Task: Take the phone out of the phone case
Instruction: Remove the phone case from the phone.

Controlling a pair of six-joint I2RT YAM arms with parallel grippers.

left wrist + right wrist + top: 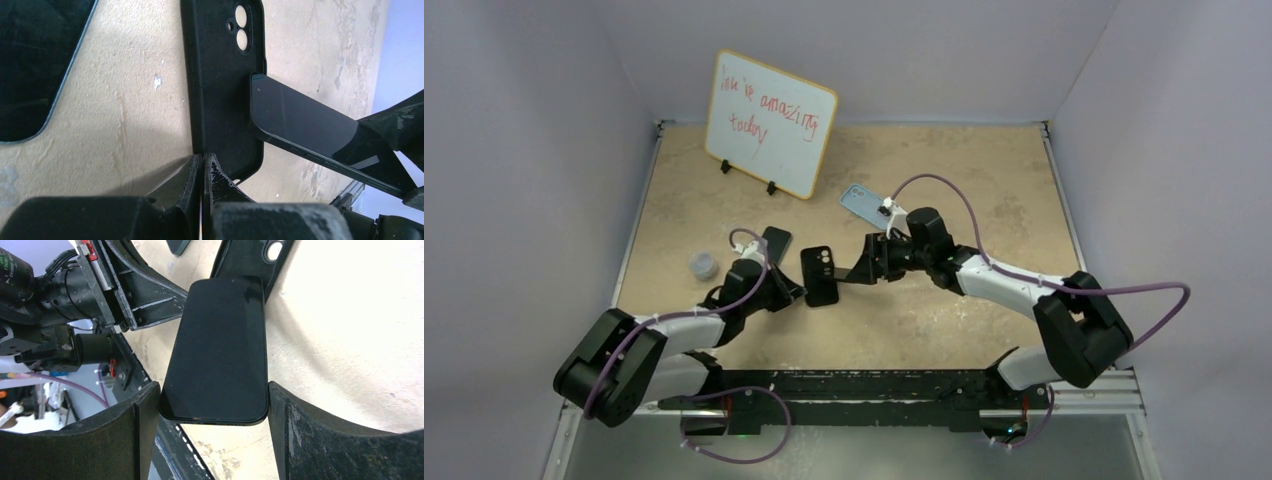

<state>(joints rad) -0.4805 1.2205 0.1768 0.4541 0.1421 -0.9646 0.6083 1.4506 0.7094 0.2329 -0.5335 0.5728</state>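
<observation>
Right fingers pinch phone by its sides, far end tilted over phone case on counter; left fingers pressed together at case's edge: slick phone may slip, or snag and drag case.

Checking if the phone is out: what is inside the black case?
Camera holes in the black case show bare table, so that end is empty. The phone, held by the right gripper, slants over the case's middle, hiding what lies beneath.

Left jaws together, right jaws wide
</observation>
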